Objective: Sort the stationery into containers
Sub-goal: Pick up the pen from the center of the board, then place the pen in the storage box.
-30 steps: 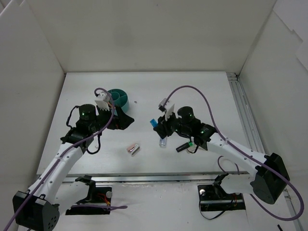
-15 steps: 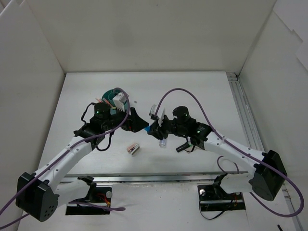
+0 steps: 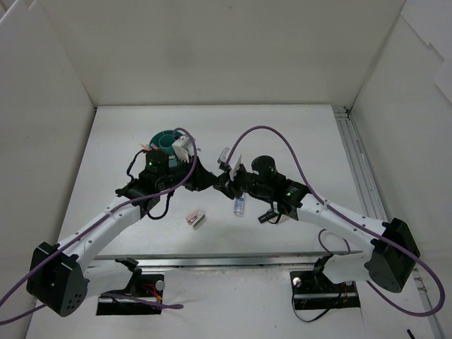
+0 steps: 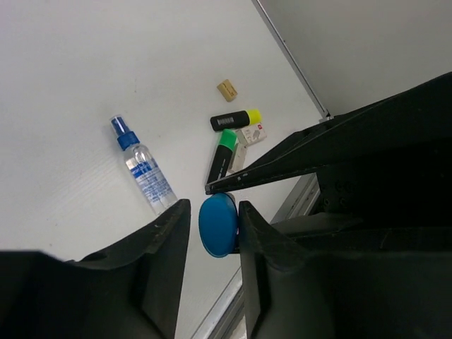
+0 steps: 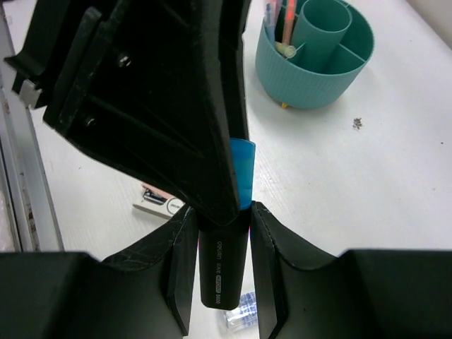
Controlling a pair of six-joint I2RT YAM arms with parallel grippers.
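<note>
My right gripper [image 5: 222, 210] is shut on the black body of a blue-capped highlighter [image 5: 224, 268], held above the table's middle. My left gripper [image 4: 215, 206] meets it head-on, its fingers closed round the blue cap [image 4: 217, 224]. In the top view the two grippers [image 3: 217, 181] [image 3: 226, 185] touch tip to tip. The teal tub [image 5: 318, 78] stands behind the left arm with pens [image 5: 279, 18] in one compartment. On the table lie the clear bottle [image 4: 145, 169], a green highlighter [image 4: 224, 154], a yellow highlighter [image 4: 235, 119], a tan eraser [image 4: 226, 90] and a pink-and-white stapler [image 3: 195, 218].
A small white eraser [image 4: 253, 134] lies beside the yellow highlighter. A tiny screw [image 5: 359, 123] sits right of the tub. A metal rail [image 3: 233, 261] runs along the near table edge. White walls enclose the table on three sides.
The left arm swung right from the tub to the right gripper, and its jaws went from wide open to closed round the blue cap. The right gripper shifted slightly left, still holding the highlighter.
</note>
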